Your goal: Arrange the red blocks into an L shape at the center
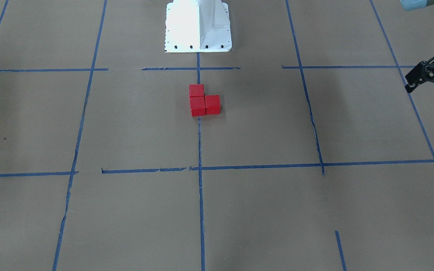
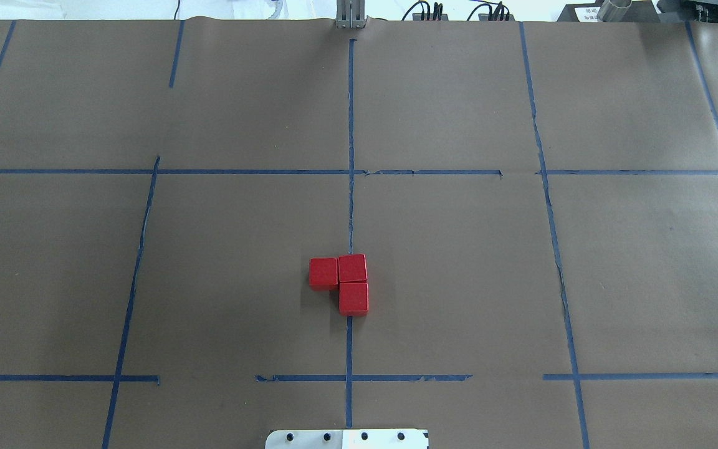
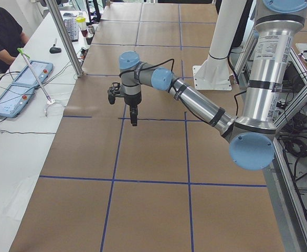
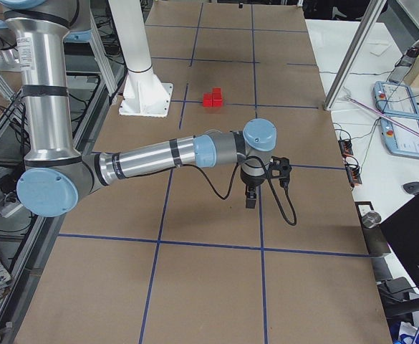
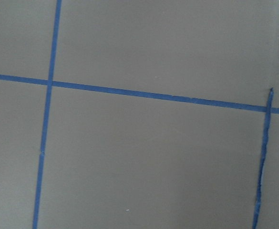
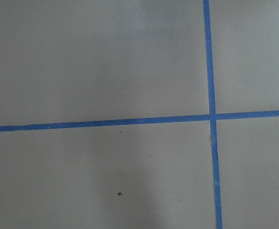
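Three red blocks (image 2: 353, 269) lie touching in an L on the brown paper at the center, over the vertical blue tape line (image 2: 350, 212). They also show in the front view (image 1: 198, 106) and far off in the right side view (image 4: 213, 98). My left gripper (image 3: 134, 118) hangs over bare paper far from the blocks; only a black wrist part (image 1: 428, 71) shows at the front view's right edge. My right gripper (image 4: 251, 197) hangs over bare paper on the other side. I cannot tell whether either is open or shut. Both wrist views show only paper and tape.
The white robot base (image 1: 198, 26) stands just behind the blocks. Blue tape lines (image 2: 240, 171) cross the paper in a grid. A seated person (image 3: 1, 31) and control tablets (image 3: 17, 89) are at a side table beyond the table edge.
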{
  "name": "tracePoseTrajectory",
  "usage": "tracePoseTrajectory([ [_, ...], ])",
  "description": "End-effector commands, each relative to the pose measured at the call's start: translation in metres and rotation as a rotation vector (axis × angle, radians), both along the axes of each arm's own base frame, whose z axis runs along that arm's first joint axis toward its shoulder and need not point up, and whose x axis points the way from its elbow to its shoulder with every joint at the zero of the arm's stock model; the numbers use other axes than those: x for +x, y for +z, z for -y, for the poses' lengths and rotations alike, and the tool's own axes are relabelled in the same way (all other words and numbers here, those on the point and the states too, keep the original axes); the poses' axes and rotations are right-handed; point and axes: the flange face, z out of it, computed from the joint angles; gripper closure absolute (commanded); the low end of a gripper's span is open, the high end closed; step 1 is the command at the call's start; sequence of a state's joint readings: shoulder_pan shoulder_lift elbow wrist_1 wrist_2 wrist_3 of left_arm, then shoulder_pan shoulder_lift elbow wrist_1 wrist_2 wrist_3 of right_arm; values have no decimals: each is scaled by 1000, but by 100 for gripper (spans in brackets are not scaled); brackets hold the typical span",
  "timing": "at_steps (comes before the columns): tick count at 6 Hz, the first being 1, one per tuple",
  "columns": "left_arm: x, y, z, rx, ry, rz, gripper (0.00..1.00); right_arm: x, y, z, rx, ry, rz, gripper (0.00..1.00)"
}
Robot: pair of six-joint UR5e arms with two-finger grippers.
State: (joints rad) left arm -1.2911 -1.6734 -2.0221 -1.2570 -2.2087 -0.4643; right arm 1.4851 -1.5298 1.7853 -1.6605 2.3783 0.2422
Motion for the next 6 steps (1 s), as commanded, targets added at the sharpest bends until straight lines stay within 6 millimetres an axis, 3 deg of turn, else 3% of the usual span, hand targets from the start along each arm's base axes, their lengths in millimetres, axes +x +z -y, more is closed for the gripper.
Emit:
tracePoseTrajectory([
  [1, -43, 50, 4, -9, 47, -19, 0, 3, 14, -2, -18, 1, -12, 0],
  [3, -88, 94, 7, -11, 61, -13, 0, 5, 12, -4, -13, 4, -1, 0],
  [5, -131, 152, 0, 9, 146, -19, 0, 5, 11, -14, -17, 4, 23, 0],
  [6, -130, 169, -8, -13, 149, -52, 0, 5, 5, -21, -8, 3, 33, 0],
])
